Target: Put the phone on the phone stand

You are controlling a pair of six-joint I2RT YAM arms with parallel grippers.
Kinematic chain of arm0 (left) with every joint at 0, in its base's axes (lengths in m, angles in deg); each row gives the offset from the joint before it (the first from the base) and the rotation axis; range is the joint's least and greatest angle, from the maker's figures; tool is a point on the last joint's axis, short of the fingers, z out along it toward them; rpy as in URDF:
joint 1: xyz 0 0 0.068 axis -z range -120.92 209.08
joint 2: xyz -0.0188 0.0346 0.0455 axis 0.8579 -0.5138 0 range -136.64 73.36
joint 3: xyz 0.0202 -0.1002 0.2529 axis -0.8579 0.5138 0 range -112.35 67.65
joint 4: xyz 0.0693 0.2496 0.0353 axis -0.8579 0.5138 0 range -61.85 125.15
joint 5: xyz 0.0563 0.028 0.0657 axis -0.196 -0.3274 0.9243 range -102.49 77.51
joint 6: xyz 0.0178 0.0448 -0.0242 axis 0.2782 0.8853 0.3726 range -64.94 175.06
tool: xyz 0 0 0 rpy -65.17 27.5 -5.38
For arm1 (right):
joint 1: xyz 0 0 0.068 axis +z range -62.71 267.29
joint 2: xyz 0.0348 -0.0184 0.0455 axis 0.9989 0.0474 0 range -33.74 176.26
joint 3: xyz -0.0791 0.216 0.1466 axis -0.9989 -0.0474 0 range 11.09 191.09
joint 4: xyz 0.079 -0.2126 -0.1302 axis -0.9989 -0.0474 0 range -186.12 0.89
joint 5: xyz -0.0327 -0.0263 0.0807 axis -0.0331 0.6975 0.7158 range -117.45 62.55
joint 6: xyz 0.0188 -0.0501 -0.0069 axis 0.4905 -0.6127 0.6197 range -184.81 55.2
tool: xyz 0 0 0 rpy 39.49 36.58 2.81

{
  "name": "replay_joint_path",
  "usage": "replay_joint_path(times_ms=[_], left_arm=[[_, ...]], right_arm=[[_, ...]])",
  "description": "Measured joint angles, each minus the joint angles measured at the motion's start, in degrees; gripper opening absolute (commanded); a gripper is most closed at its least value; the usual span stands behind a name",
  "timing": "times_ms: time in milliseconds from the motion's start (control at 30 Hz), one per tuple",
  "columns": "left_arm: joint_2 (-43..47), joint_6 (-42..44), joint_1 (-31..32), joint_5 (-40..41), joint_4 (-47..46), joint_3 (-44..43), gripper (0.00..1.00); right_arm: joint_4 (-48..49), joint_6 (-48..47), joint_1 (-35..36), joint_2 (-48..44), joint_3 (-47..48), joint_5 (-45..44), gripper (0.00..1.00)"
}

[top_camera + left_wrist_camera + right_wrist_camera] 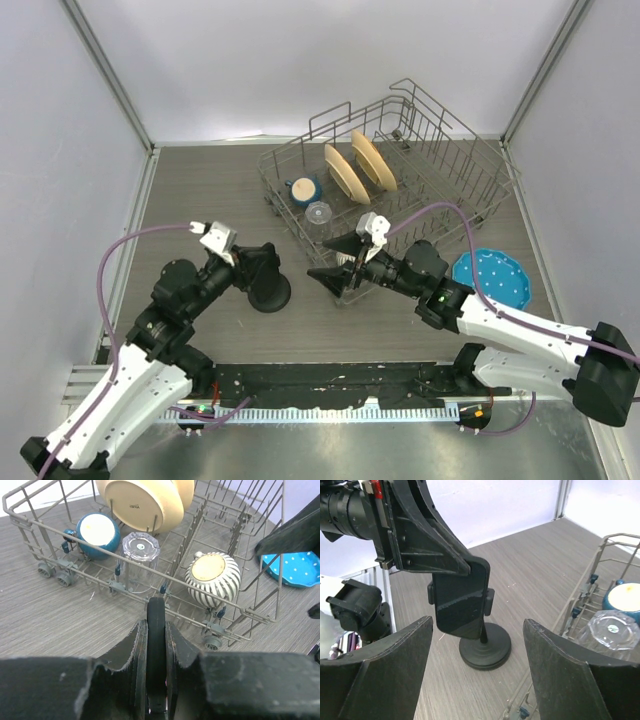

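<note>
In the right wrist view the black phone (460, 602) stands upright between the side clamps of the phone stand's holder, above the round disc base (485, 645). My left gripper (432, 555) is shut on the phone's upper edge. In the left wrist view the phone (156, 625) shows edge-on, pinched between the two fingers (135, 650). My right gripper (477, 675) is open, a short way back from the stand, holding nothing. From above, the phone stand (270, 293) sits between the left gripper (262, 262) and the right gripper (330, 266).
A wire dish rack (480, 160) stands behind the right gripper, holding two tan plates (345, 170), a blue cup (302, 189), a clear glass (319, 213) and a striped jar (213, 580). A blue dotted plate (493, 277) lies on the table to its right.
</note>
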State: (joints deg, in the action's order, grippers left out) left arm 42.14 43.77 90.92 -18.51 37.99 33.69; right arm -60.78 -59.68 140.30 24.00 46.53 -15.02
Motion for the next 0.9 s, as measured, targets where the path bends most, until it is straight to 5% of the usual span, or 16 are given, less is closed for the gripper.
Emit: replay_joint_path(times_ms=[233, 733, 900], left_arm=[[13.25, -2.27, 0.00, 1.05, -10.58, 12.50, 0.00], [4.20, -4.07, 0.02, 1.95, -17.62, 11.85, 0.01], [3.63, -5.38, 0.02, 2.58, -15.54, 10.75, 0.66]], right_arm=[[1.25, 1.46, 0.00, 1.07, -1.40, 2.25, 0.78], [3.37, 2.62, -0.37, 1.18, -1.64, 2.69, 0.77], [3.32, 2.60, -0.66, 1.18, -1.66, 2.71, 0.77]])
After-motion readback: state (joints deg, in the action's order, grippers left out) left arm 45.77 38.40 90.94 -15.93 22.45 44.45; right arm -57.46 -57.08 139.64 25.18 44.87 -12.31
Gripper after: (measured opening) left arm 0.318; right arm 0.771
